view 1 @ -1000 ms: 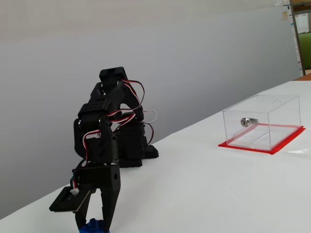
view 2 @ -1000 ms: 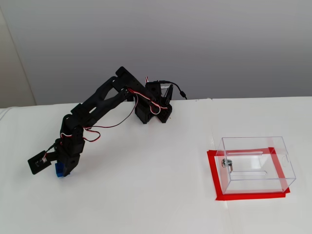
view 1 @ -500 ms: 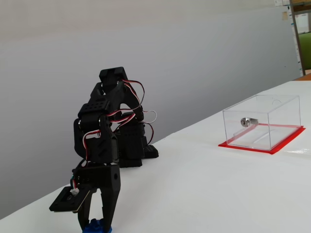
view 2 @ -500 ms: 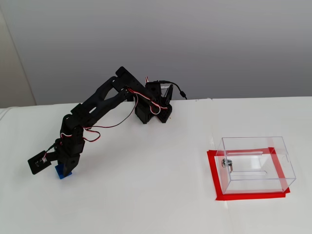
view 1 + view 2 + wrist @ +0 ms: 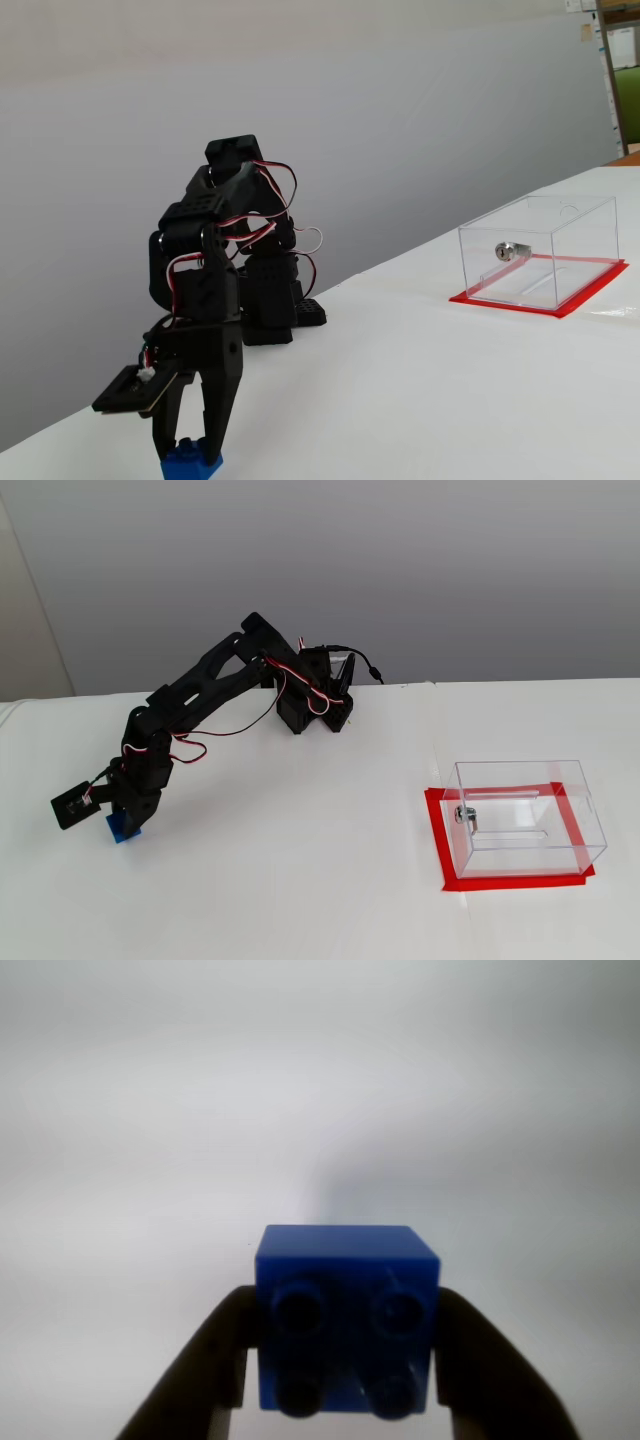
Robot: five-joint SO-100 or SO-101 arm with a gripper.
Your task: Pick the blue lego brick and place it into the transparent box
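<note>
The blue lego brick [image 5: 345, 1315] sits between my two dark fingers in the wrist view, its studs facing the camera. My gripper [image 5: 345, 1380] is closed around it, fingers touching both sides. In a fixed view my gripper [image 5: 190, 445] points down onto the brick [image 5: 190, 465] at the table's near left edge. In the other fixed view the brick [image 5: 122, 830] lies under my gripper [image 5: 128, 822] at the far left. The transparent box [image 5: 525, 815] with a silver lock [image 5: 465, 815] stands on its red base far to the right, and shows in a fixed view [image 5: 540, 250].
The arm's base [image 5: 315, 710] stands at the back of the white table [image 5: 300, 880]. A grey wall is behind. The red base [image 5: 560, 300] of the box extends past its walls.
</note>
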